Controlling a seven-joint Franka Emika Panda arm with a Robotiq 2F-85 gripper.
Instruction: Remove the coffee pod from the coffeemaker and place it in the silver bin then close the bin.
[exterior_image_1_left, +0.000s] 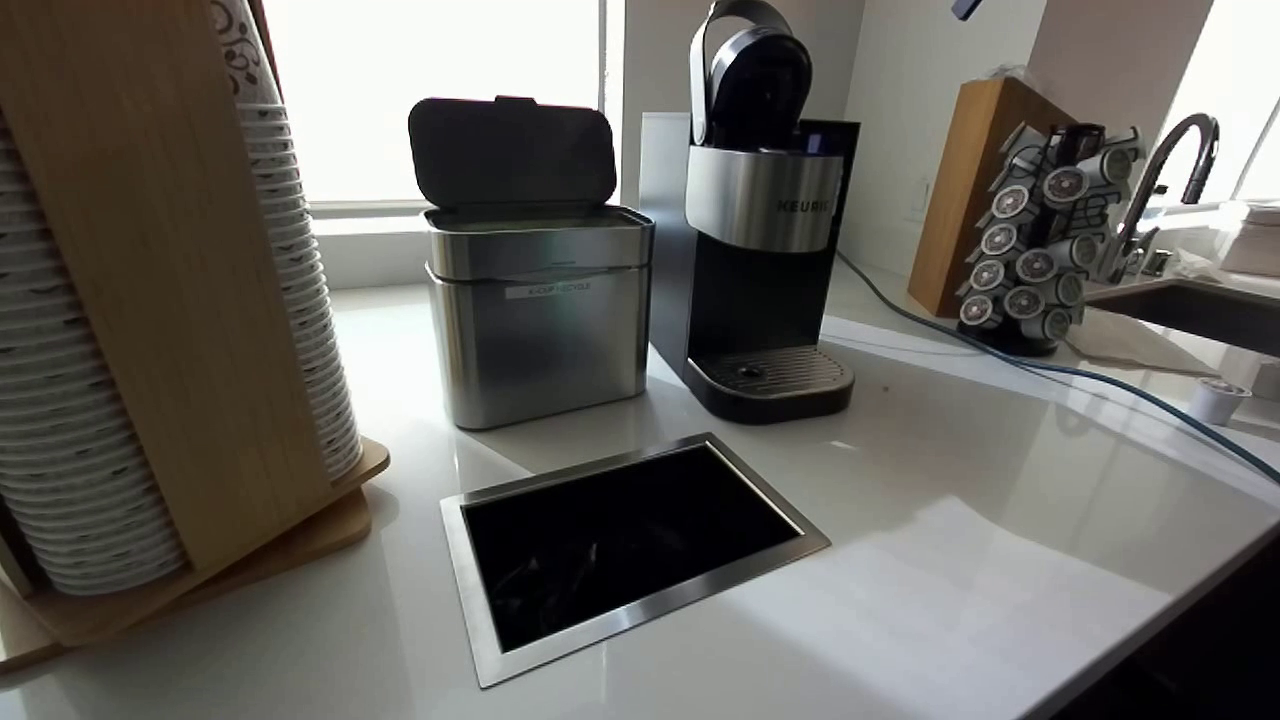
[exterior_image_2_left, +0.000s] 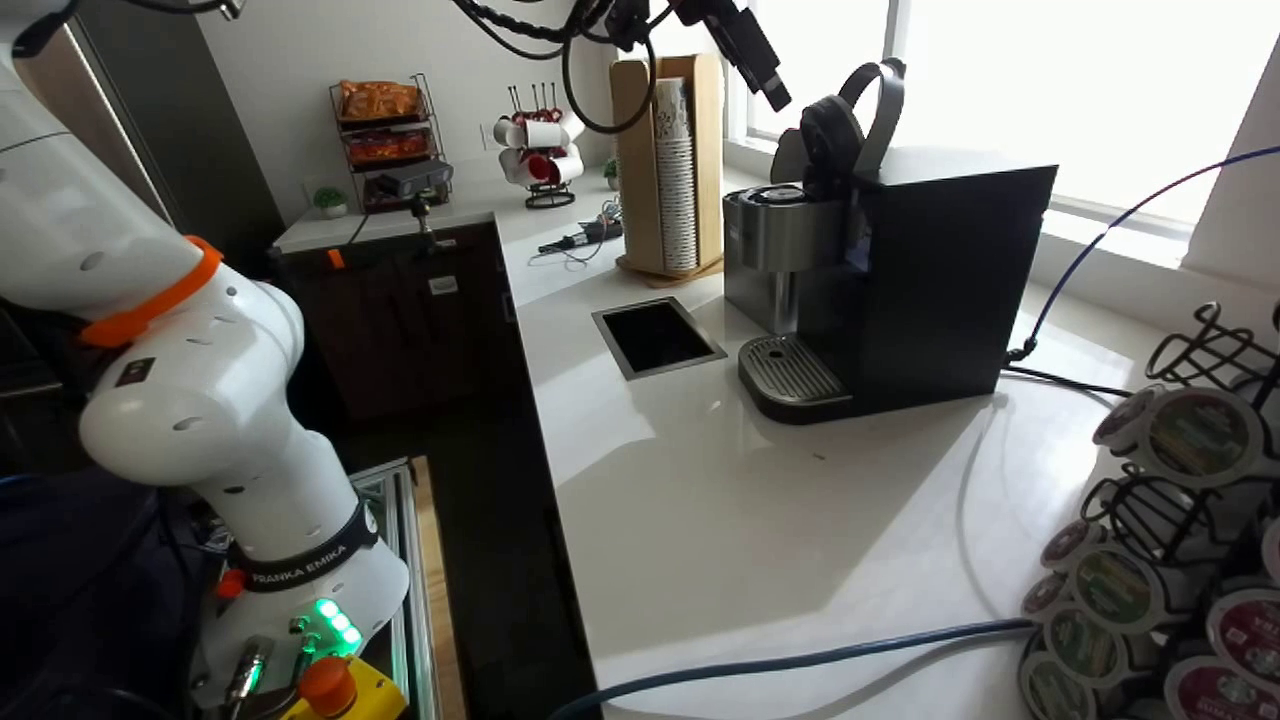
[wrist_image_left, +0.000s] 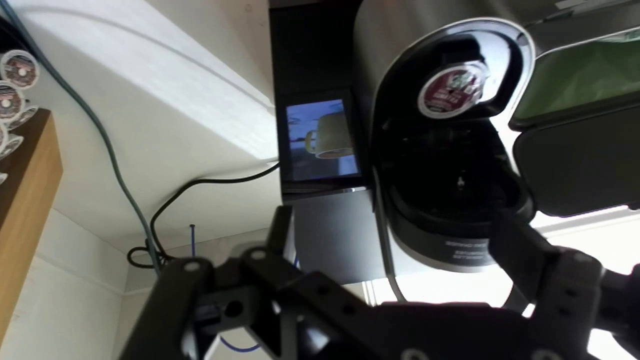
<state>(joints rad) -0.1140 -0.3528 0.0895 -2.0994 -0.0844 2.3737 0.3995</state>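
The coffeemaker (exterior_image_1_left: 765, 200) stands upright with its handle and top raised; it also shows in an exterior view (exterior_image_2_left: 960, 290) and in the wrist view (wrist_image_left: 390, 30). A coffee pod (wrist_image_left: 446, 95) with a dark red lid sits in its pod holder. The silver bin (exterior_image_1_left: 545, 340) stands beside the coffeemaker with its black lid (exterior_image_1_left: 512, 155) raised; in the wrist view its green inside (wrist_image_left: 580, 80) shows at the right. My gripper (wrist_image_left: 392, 227) is open and empty. In an exterior view the gripper (exterior_image_2_left: 775, 95) hangs above the coffeemaker's front, apart from it.
A steel-rimmed countertop opening (exterior_image_1_left: 815, 540) lies in front of the bin. A wooden cup rack (exterior_image_1_left: 160, 250) stands beside it. A pod carousel (exterior_image_1_left: 1040, 240) stands beyond the coffeemaker. A blue cable (exterior_image_2_left: 800, 662) crosses the counter. The window is behind.
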